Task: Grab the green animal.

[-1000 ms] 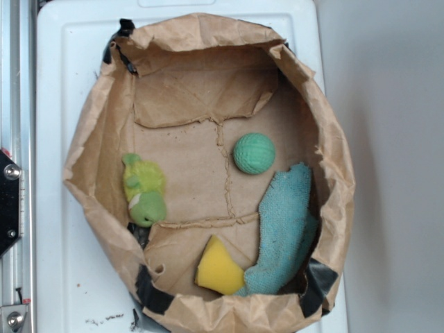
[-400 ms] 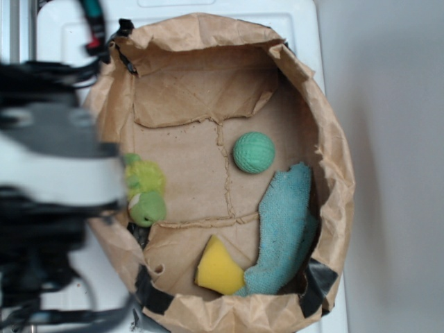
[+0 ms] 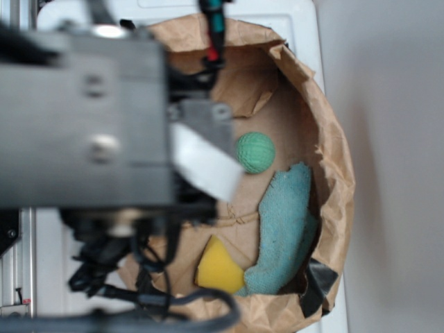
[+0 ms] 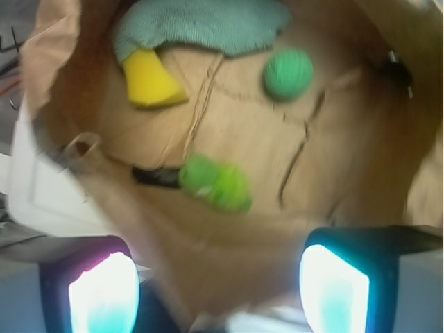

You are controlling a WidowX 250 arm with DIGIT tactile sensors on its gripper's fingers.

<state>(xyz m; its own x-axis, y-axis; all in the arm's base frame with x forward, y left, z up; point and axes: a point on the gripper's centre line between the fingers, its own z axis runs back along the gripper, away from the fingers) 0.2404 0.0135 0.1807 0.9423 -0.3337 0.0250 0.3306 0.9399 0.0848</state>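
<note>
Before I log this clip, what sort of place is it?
Probably a lab test bench, not a home: a cut-down brown paper bag taped open as a bin on a white plastic board, with a metal rail alongside and toys inside, such as the green animal.

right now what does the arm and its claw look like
In the exterior view the arm is a big blurred grey and black block with a pale wedge-shaped part, screw heads, and black cables looping beneath it. A thin cable with red and teal sections runs at the top. In the wrist view the claw shows two dark fingers with glowing pale pads tinted teal and pink.
</note>
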